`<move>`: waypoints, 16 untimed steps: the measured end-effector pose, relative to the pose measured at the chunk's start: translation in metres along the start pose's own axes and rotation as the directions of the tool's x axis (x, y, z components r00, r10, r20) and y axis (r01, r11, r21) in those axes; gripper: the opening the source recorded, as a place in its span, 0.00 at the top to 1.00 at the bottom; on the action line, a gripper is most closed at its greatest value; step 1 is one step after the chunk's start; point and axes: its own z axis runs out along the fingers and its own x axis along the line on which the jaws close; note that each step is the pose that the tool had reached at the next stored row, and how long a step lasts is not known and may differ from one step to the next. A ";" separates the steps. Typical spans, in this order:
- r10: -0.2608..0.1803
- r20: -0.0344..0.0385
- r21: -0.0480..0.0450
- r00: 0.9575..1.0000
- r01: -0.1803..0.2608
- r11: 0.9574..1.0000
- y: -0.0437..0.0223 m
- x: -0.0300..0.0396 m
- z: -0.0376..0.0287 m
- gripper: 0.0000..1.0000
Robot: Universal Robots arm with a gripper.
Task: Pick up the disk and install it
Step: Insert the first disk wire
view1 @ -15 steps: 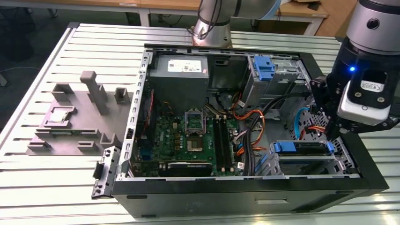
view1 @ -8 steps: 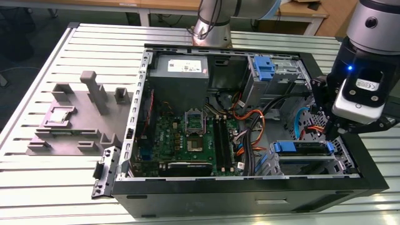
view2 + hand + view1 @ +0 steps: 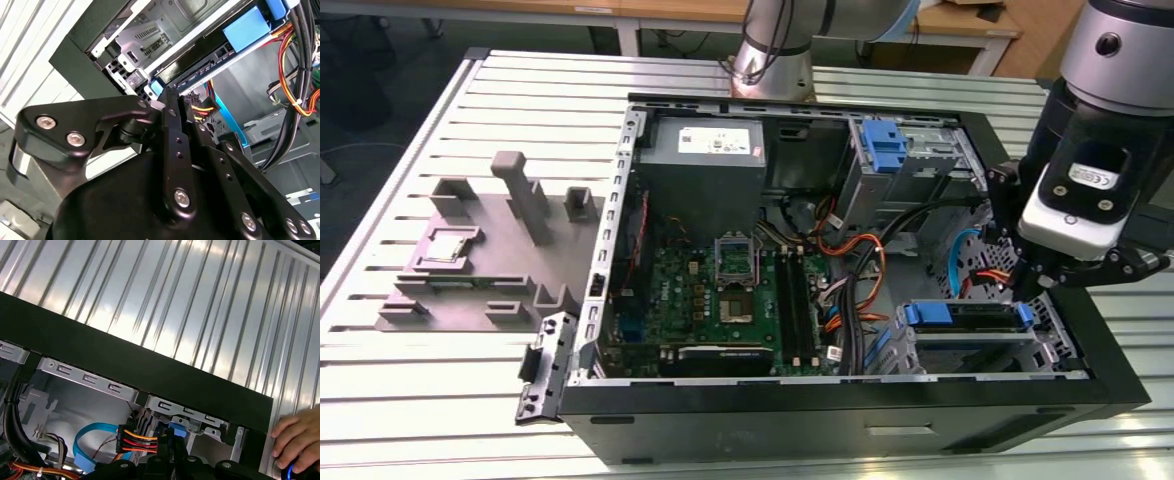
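A ribbed aluminium table (image 3: 480, 400) carries an open black computer case (image 3: 854, 420), lying on its side with its inside facing up. Beyond the table's far edge stand wooden desks. On the table towards the exterior view's left, beside the case, sits a grey moulded fixture (image 3: 487, 250).

Inside the case a green motherboard (image 3: 720, 290) lies near the middle, with a grey power-supply box (image 3: 703, 150) against the far wall. An upright blue bracket (image 3: 886, 148) stands in the far corner on the exterior view's right.

The disk (image 3: 967, 318), with its blue rails, sits in the drive cage at the near corner of the case on the exterior view's right. In the second wrist view its blue rail (image 3: 249, 30) shows against the metal cage.

The gripper (image 3: 1023, 290) hangs just above and beside the disk's far end, over the case's side wall. In the second wrist view its black fingers (image 3: 172, 107) look drawn close together, their tips beside orange, yellow and red cables (image 3: 200, 106); whether they touch the disk I cannot tell.

A person's hand (image 3: 300, 442) rests on the table outside the case wall in the first wrist view.
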 end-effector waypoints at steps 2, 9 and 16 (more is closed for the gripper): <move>0.004 0.001 0.001 1.000 -0.004 1.000 0.0000 0.0000 -0.0001 0.84; 0.004 0.000 0.001 1.000 -0.004 1.000 0.0000 0.0000 0.0000 0.84; 0.010 0.001 0.002 1.000 -0.010 1.000 0.0000 0.0001 0.0001 0.84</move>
